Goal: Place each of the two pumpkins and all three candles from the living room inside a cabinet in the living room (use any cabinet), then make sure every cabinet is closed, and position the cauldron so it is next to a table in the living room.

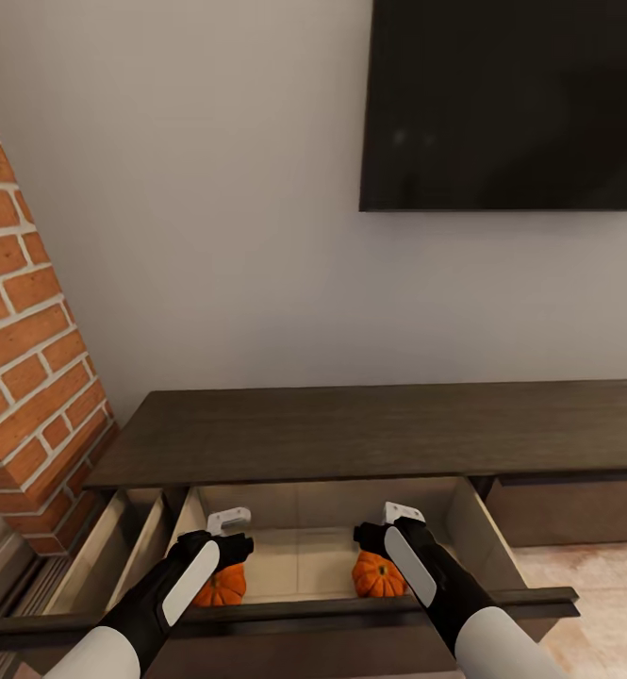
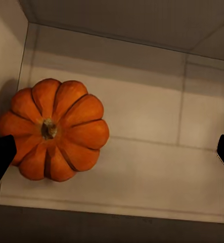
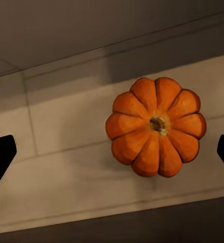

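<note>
Low in the head view, the dark brown cabinet [image 1: 370, 434] runs along the pale wall, with its middle drawer [image 1: 304, 556] pulled out and its beige inside showing. Both pumpkins sit on the drawer floor: the left pumpkin [image 1: 221, 587] near the drawer's left wall, the right pumpkin [image 1: 379, 575] toward the centre-right, the two well apart.

The left hand [image 1: 226, 539] hangs over the left pumpkin, and the right hand [image 1: 388, 534] hangs over the right one. In the left wrist view the left pumpkin [image 2: 53, 129] rests upright, stem up, close to the drawer's side wall, with dark fingertips [image 2: 0, 157] at the frame's two edges, spread wide and holding nothing. In the right wrist view the right pumpkin [image 3: 156, 126] also sits stem up on the beige floor, free of the spread fingertips [image 3: 0, 157], so that hand is wide too.

A second, narrower drawer [image 1: 115, 552] stands open at the lower left of the head view, beside a brick wall [image 1: 21, 358]. A black screen [image 1: 511, 104] fills the upper right.
</note>
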### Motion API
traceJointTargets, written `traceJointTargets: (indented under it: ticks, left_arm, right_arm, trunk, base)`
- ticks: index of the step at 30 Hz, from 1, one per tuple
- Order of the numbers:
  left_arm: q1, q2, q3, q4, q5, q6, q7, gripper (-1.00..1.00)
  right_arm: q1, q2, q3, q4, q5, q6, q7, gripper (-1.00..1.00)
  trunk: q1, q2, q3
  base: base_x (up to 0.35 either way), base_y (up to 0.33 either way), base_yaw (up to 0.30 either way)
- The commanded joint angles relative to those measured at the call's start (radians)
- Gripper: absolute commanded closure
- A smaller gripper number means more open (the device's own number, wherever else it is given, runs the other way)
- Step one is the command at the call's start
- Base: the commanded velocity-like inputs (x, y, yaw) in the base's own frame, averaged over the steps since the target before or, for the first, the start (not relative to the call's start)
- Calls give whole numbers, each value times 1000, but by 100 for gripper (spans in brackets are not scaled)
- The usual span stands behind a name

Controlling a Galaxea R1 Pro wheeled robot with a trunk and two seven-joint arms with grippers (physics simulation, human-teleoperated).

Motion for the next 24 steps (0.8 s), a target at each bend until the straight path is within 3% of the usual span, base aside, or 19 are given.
traceJointTargets:
  ticks: [1,15,24]
  left_arm:
    - [-1,1,-5,-2,11,1,10,-100]
    - [-1,3,-6,-2,12,1,9,-100]
    - [-1,3,-5,-2,12,1,10,-100]
  right_arm:
    - [-1,-1,3,-2,-11,1,-8,-100]
    - [-1,-1,2,-3,-10,0,-4,-100]
    - [-1,-1,2,-3,-13,0,-1,-100]
  trunk:
    - [-1,0,3]
    - [-7,3,57]
    - [-41,66,85]
  base:
    - [-10,0,0]
    - [-4,0,0]
    - [-131,0,0]
